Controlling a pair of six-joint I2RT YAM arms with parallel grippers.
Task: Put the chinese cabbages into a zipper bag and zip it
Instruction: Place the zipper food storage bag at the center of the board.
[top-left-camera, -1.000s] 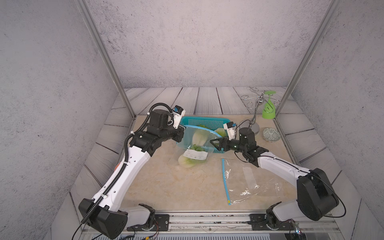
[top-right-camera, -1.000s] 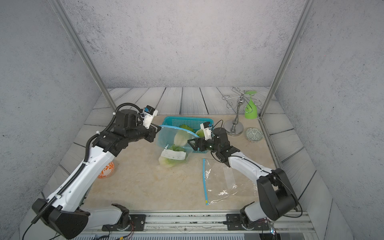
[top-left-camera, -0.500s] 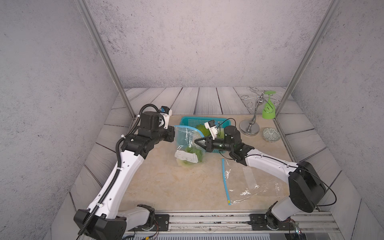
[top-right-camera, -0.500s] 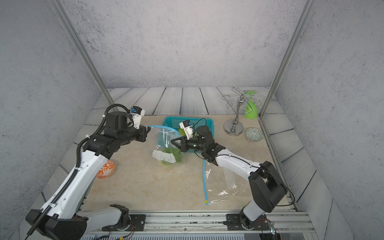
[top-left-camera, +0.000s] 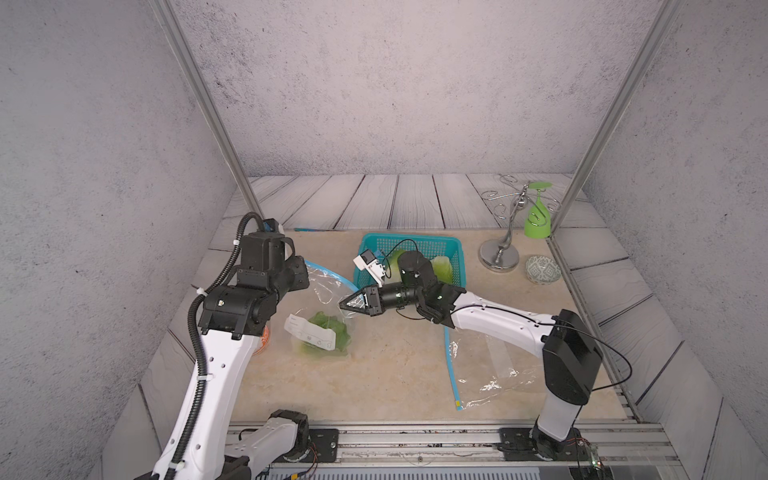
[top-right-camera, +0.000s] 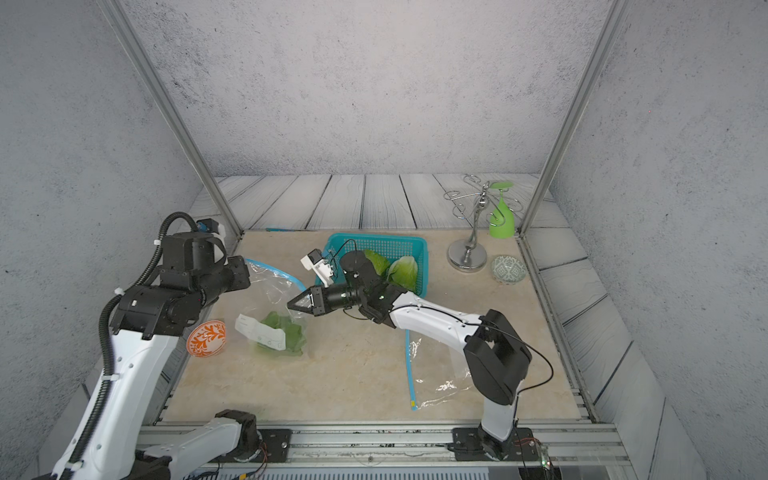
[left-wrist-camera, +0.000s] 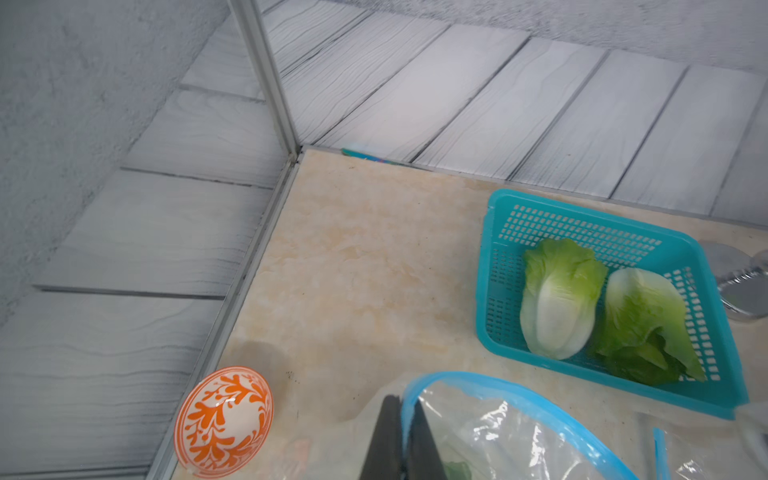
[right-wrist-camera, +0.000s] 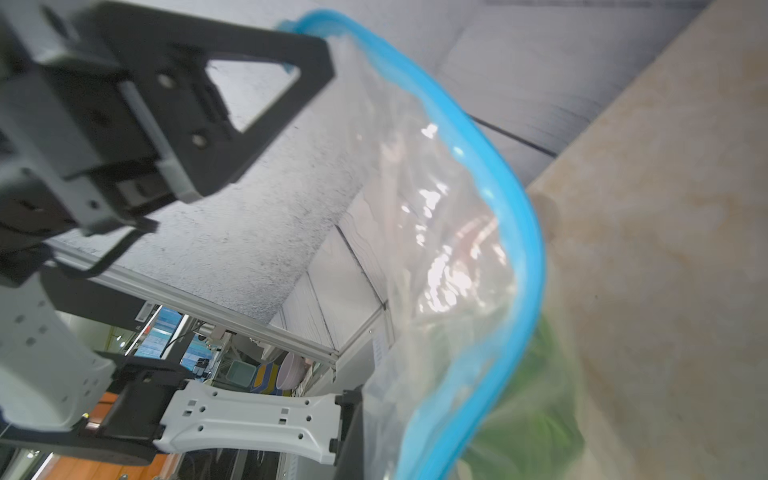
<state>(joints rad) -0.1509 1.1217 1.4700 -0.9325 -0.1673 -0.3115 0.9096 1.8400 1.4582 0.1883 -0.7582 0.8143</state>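
The left arm reaches forward with its elbow raised and wrist level; the left gripper (left-wrist-camera: 402, 404) is closed on the blue zip rim of the bag (top-left-camera: 329, 286), holding that edge up off the table. The right arm stretches low across toward it, forearm nearly level, wrist rolled on its side. The right gripper (top-left-camera: 343, 305) has its jaws together at the bag's near side, seemingly pinching the clear film, though the wrist view is too blurred to be sure. The bag hangs between the two grippers, its mouth open. One cabbage (top-left-camera: 328, 334) sits in the bag's bottom, below both grippers and resting on the table. Two more cabbages (left-wrist-camera: 557, 299) (left-wrist-camera: 644, 328) lie side by side in the basket (left-wrist-camera: 582, 210), just behind the right wrist. A second bag (top-left-camera: 490, 368) lies flat under the right forearm.
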